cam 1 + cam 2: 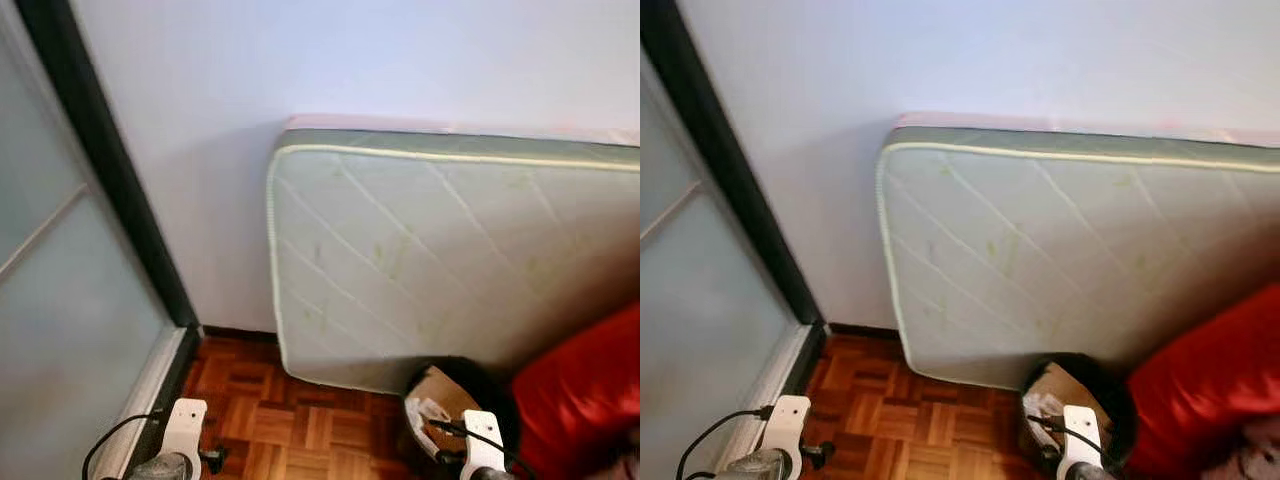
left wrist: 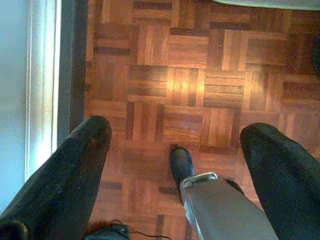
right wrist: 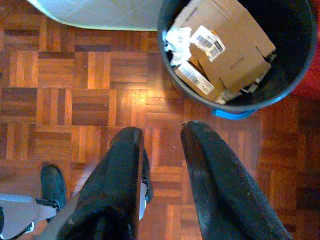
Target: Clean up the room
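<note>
The bin (image 3: pixel 240 55) stands at two o'clock beside the mattress (image 1: pixel 440 260), holding light, stiff cardboard (image 3: pixel 225 45) that crushes easily; its rim looks the best hold. The left gripper (image 2: pixel 175 150) hangs wide open and empty, and the right gripper (image 3: pixel 162 145) is narrowly parted, also empty.

mattress (image 1: pixel 440 260) cropped right, bin (image 3: pixel 295 75) rim cut off

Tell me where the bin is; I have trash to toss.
The black bin stands on the parquet floor ahead to the right, against the leaning mattress, beside something red.

A round dark bin (image 3: pixel 240 102) holding crumpled cardboard (image 3: pixel 227 47) stands upright beside the mattress (image 1: pixel 450 260).
</note>
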### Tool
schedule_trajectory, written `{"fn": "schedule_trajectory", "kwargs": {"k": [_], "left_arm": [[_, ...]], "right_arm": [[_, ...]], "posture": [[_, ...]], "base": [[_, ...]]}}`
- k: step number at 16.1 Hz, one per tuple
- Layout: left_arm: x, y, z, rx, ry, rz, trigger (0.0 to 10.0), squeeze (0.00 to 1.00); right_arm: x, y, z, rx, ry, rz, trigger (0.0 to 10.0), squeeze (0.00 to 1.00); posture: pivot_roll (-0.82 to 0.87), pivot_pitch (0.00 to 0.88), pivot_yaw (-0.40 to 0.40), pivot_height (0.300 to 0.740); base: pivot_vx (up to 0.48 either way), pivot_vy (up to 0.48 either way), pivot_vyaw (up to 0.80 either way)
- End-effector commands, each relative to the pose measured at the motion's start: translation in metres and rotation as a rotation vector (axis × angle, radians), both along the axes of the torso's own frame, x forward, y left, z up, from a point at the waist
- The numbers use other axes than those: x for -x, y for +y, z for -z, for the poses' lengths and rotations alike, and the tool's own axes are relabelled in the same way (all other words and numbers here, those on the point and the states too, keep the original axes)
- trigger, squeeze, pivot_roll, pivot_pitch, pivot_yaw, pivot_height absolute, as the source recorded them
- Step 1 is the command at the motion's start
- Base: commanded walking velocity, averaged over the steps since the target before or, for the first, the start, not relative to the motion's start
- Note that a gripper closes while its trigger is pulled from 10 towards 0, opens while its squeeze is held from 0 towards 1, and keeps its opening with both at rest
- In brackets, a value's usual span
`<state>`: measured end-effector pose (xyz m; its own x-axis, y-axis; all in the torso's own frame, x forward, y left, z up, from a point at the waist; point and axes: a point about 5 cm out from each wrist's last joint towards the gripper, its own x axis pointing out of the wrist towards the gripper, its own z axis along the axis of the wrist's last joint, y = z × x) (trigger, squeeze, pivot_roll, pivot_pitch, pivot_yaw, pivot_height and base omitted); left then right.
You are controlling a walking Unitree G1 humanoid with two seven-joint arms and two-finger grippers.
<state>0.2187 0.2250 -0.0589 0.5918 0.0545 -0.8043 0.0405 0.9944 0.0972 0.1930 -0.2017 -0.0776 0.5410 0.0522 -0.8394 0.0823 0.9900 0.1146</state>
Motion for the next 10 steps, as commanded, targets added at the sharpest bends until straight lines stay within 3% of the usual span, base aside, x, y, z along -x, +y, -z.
{"fn": "schedule_trajectory", "kwargs": {"k": [1, 10], "left_arm": [[0.0014, 0.0020, 0.0004, -0.008, 0.006, 0.007, 10.0, 0.00], [-0.0005, 0.0025, -0.0007, -0.041, 0.007, 0.022, 10.0, 0.00]], "right_arm": [[0.0015, 0.0009, 0.0010, -0.004, 0.010, 0.008, 10.0, 0.00], [0.0003, 0.0003, 0.0002, -0.010, 0.006, 0.012, 10.0, 0.00]], "posture": [[0.01, 0.000, -0.020, 0.740], [0.01, 0.000, -0.026, 0.740]], "base": [[0.000, 0.000, -0.80], [0.000, 0.000, -0.80]]}}
